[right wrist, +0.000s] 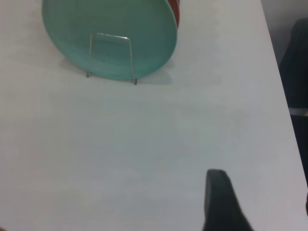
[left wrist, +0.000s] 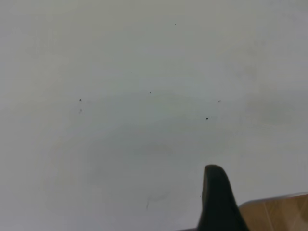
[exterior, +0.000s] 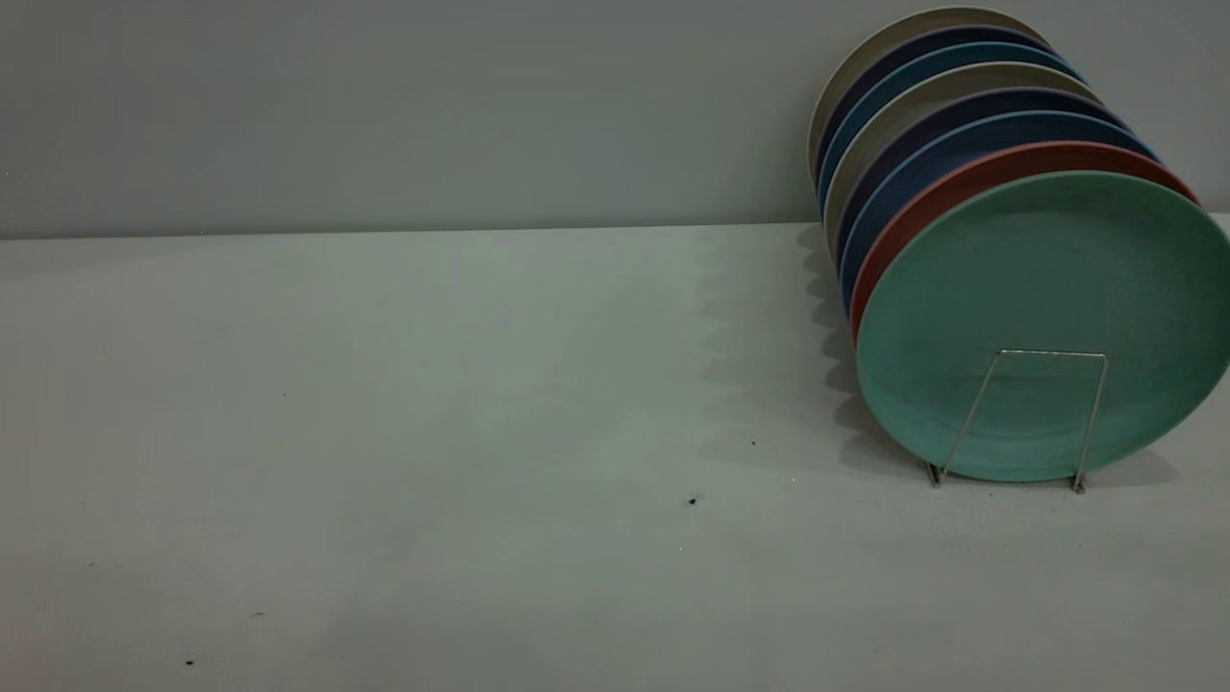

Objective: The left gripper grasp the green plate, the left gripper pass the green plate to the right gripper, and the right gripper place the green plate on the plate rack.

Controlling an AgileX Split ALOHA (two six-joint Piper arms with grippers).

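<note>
The green plate stands upright at the front of a row of plates in the plate rack, behind the rack's front wire loop, at the table's far right. It also shows in the right wrist view, behind the rack's loop. Neither gripper shows in the exterior view. My left gripper hangs over bare table, with one black fingertip in view and nothing against its inner face. My right gripper is some way in front of the rack, empty, with one fingertip in view.
Behind the green plate stand a salmon-pink plate, blue plates and pale ones. The table's edge with wooden floor lies near the left gripper. A dark object stands past the table's edge in the right wrist view.
</note>
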